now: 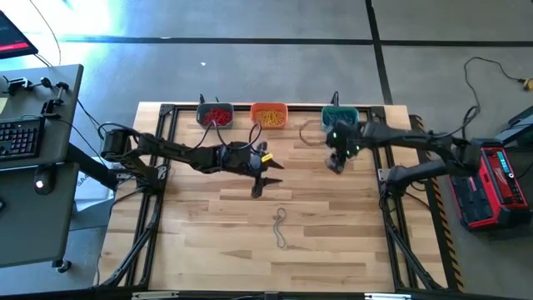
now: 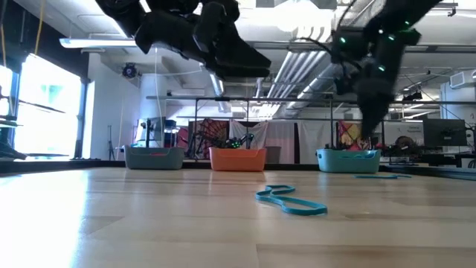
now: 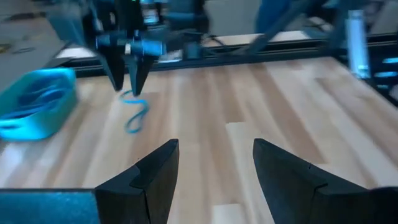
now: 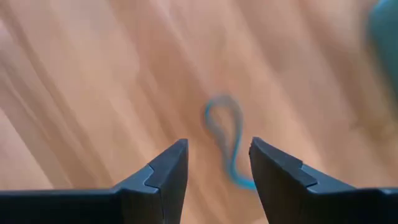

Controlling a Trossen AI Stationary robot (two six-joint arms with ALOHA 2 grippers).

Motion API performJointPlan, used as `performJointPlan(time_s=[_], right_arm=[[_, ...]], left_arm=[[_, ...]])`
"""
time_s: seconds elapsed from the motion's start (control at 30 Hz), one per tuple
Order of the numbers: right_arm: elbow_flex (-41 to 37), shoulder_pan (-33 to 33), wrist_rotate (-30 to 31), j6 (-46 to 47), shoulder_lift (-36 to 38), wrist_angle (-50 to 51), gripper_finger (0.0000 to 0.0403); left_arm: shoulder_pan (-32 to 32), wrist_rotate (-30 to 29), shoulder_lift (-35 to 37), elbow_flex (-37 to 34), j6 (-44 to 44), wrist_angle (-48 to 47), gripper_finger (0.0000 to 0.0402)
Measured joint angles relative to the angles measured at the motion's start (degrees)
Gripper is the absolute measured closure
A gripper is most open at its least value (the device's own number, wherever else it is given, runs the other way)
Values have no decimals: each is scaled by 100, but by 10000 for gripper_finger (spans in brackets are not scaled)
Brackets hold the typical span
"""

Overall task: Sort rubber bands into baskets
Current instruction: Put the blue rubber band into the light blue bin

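R gripper [image 4: 217,163], jaws spread, nothing held, hovers right over a thin blue rubber band [image 4: 225,143] lying on the wooden worktop [image 1: 333,233] near the teal plastic basket [image 1: 340,116]. L gripper [image 3: 214,165], jaws spread and empty, above worktop centre; another blue band [image 2: 290,201] lies near it.

No readable text, labels, brands or numbers are showing in any view; nothing legible is appearing on the table, arms or the gear around it.
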State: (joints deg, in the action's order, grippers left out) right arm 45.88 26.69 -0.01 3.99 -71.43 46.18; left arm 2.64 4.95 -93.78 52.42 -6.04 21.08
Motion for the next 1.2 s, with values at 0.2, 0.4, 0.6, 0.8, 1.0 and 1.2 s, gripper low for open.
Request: performJointPlan(time_s=[0.2, 0.4, 0.6, 0.8, 1.0, 1.2], right_arm=[[-494, -248, 159, 275, -185, 139, 243], [-470, -255, 412, -412, -663, 91, 243], [-466, -259, 699, -960, -1254, 30, 243], [-425, -229, 832, -1198, -1744, 61, 260], [-436, -103, 534, -1218, -1826, 70, 354], [-351, -47, 498, -1191, -1693, 98, 389]], left_arm=[[-131, 395, 0, -57, -129, 362, 202], [-158, 417, 0, -470, -13, 1082, 202], [-158, 415, 0, -807, 136, 1329, 202], [-158, 416, 0, -863, 233, 1327, 202], [-153, 415, 0, -863, 235, 1337, 202], [-155, 413, 0, -863, 257, 1329, 202]])
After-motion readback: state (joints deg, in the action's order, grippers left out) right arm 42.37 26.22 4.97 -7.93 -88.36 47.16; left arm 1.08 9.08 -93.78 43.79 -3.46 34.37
